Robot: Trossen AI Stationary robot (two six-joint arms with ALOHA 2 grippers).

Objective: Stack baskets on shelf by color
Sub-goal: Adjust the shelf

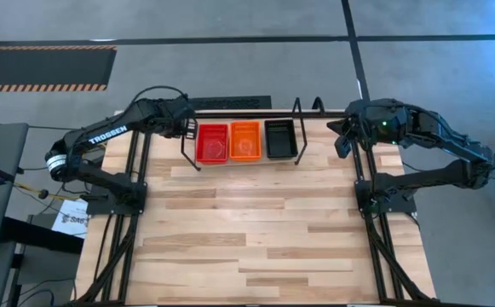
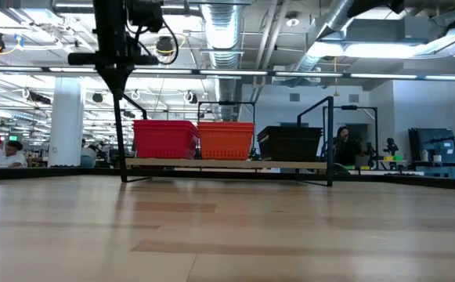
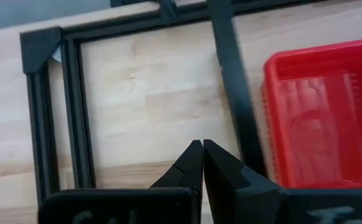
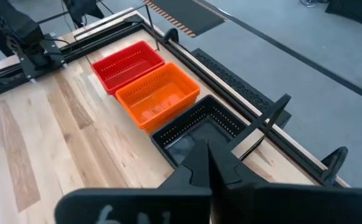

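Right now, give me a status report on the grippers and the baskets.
Left gripper shut, empty, beside red stack. Right gripper shut, empty, right of black stack. Red, orange, black side by side on shelf. Nothing in the way.

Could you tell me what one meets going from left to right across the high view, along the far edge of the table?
Left gripper, shut → red basket stack → orange basket stack → black basket stack → shelf's right end loop → right gripper, shut.

Two black jointed arms, white "TROSSEN" lettering on left arm, green light on right arm, pointed black fingers.
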